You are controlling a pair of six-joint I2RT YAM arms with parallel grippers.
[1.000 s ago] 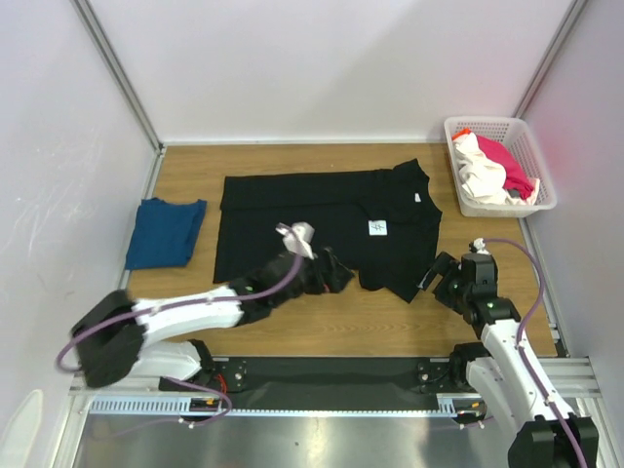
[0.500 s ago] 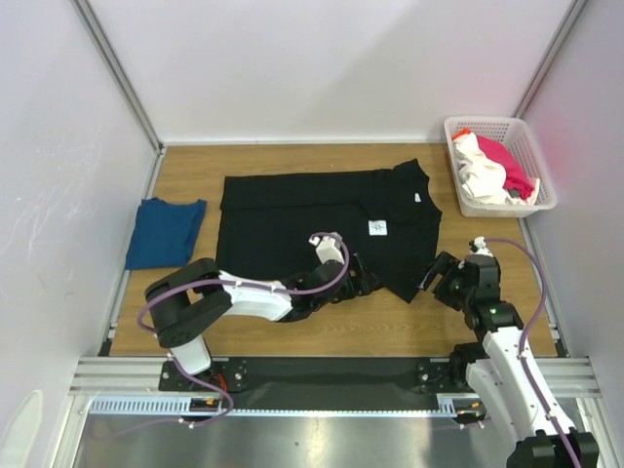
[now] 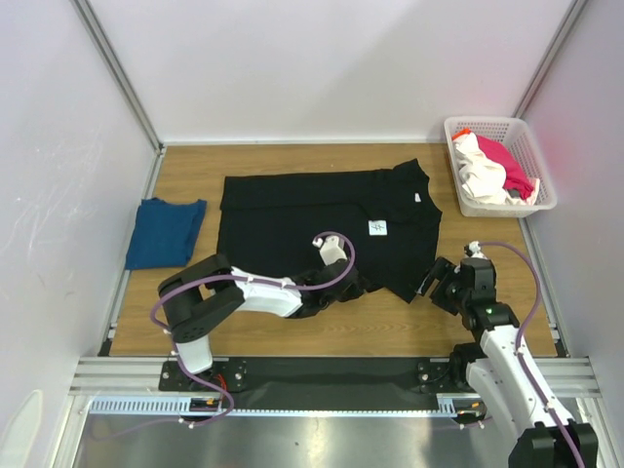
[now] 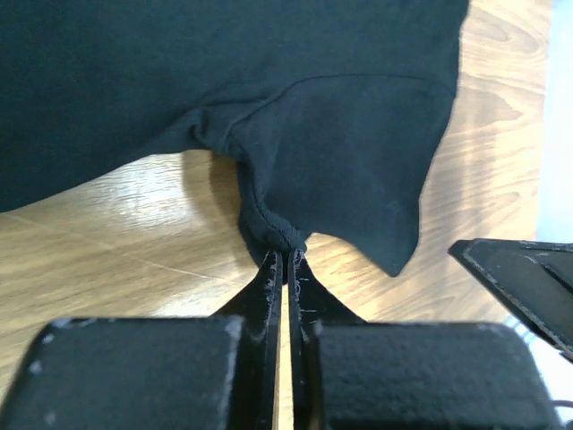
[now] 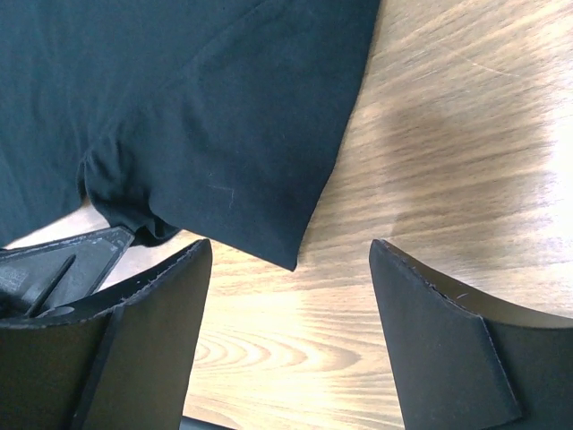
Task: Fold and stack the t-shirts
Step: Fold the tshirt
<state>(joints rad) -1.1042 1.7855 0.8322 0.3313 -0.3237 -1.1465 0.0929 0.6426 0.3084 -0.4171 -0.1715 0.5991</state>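
The large black t-shirt [image 3: 322, 224] lies spread flat on the wooden table, with a white tag [image 3: 378, 227] on it. My left gripper [image 3: 361, 284] is shut on the bunched cloth at the near hem, by the sleeve's underarm; its tips [image 4: 285, 256] pinch the black t-shirt [image 4: 313, 107]. My right gripper [image 3: 435, 279] hovers open just off the sleeve's corner. In the right wrist view the right gripper [image 5: 290, 244] has bare wood between its fingers, and the black t-shirt [image 5: 206, 107] ends just ahead of them. A folded dark blue t-shirt [image 3: 164, 232] lies at the left.
A white lattice basket [image 3: 534, 151] at the back right holds a white t-shirt [image 3: 478, 168] and a pink-red t-shirt [image 3: 509, 166]. White walls close in the table on three sides. Bare wood [image 3: 390, 317] runs along the near edge.
My left arm has swept right along the black t-shirt's near hem and closed its jaws on the cloth. My right gripper's jaws have narrowed a little.
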